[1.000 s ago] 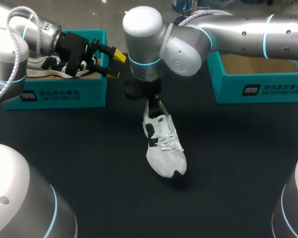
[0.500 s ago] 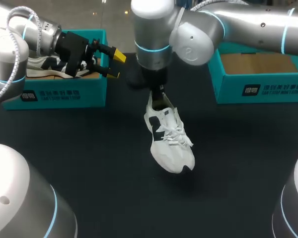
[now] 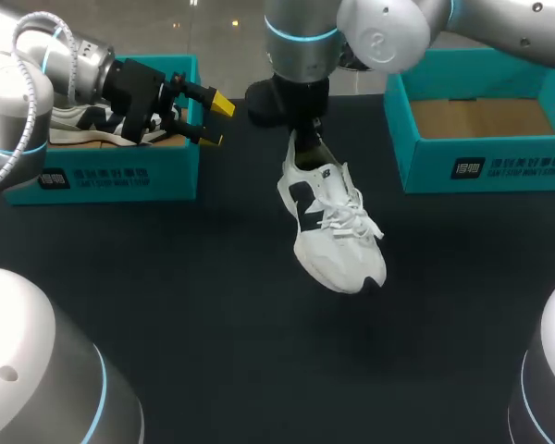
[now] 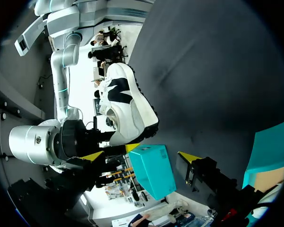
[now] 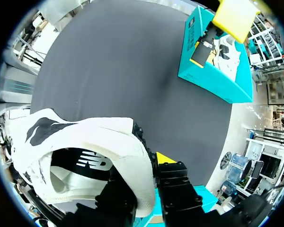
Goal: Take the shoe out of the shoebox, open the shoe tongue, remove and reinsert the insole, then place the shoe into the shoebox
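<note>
Item: white shoe (image 3: 333, 227). I am holding it by the heel rim in the right claw (image 5: 149, 165), one finger inside and one outside, pinching. The toe is pointing down over the table (image 3: 213, 305), between the left box (image 3: 102, 176) and the right box (image 3: 481, 171).

Left claw (image 3: 211, 118): hanging spread beside the left box, gripping nothing.

Risk: that thin heel pinch is carrying the whole shoe, so any swing could twist it loose and drop it.

Black print marks the front of the left shoebox (image 3: 166, 178) and right shoebox (image 3: 425, 172); a dark logo marks the shoe (image 3: 331, 236).
</note>
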`<state>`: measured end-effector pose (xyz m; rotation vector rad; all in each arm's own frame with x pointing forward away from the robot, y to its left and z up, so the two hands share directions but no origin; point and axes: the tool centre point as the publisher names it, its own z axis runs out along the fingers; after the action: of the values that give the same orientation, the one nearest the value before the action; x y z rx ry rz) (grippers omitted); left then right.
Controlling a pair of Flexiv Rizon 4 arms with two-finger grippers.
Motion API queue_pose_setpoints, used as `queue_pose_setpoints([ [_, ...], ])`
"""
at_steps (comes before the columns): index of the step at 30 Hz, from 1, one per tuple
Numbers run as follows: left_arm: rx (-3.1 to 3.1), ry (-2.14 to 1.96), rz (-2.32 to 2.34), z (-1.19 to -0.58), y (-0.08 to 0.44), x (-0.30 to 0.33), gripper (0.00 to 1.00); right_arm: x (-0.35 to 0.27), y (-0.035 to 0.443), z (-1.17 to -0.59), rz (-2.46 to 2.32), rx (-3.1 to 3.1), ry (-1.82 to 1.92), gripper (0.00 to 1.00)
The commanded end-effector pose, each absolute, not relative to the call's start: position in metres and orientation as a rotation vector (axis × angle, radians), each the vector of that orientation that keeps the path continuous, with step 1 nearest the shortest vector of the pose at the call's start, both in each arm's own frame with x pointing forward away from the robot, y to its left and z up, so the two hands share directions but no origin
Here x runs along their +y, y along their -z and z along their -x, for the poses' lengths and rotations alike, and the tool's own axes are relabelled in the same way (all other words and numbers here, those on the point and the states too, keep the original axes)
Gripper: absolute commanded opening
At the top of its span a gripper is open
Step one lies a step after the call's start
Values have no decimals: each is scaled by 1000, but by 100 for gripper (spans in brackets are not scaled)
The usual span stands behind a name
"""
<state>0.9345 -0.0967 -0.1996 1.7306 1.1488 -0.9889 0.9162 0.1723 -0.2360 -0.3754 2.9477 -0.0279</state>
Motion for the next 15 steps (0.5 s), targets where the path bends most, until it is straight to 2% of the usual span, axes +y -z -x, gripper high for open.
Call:
queue_pose_setpoints([
  [1, 1149, 987, -1733, -935, 199, -97, 100, 162, 200, -911, 367, 2936, 13, 0],
  [15, 1149, 987, -1733, -935, 199, -97, 100, 161, 171, -916, 365, 2904, 19, 0],
])
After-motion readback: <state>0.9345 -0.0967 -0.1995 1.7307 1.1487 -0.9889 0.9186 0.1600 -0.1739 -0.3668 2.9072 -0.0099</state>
